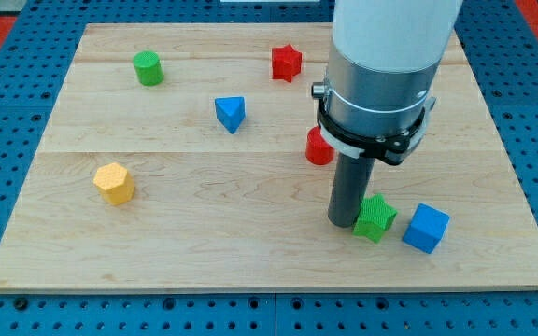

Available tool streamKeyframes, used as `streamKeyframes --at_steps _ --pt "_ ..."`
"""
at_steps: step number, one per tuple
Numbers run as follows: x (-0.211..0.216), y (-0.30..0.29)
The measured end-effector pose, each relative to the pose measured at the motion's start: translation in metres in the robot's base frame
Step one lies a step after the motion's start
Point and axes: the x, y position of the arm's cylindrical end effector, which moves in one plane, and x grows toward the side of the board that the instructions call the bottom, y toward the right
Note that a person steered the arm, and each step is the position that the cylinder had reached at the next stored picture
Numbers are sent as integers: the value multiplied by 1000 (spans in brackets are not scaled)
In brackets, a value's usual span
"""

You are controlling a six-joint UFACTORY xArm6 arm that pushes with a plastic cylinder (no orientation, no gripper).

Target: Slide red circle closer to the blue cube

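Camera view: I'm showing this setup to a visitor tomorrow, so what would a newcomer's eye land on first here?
First the big grey-and-white arm coming down from the view's top right, partly hiding the red circle. Its dark rod ends at my tip, right beside the green star, with the blue cube just to the view's right. Further left lie a blue triangle and a yellow hexagon.

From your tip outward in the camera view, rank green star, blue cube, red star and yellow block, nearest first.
From my tip:
1. Green star, right beside it on the view's right.
2. Blue cube, further right.
3. Red star, toward the view's top.
4. Yellow block, far left.
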Motion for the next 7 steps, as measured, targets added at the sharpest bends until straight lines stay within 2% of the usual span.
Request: streamKeyframes --at_steps 1,2,3,4,5,6,7 --pt "-6 -16" --pt "-37 -85" --pt "-65 -42" --pt "-66 -11" --pt "-95 29" --pt "-155 33" --pt "-168 -27"
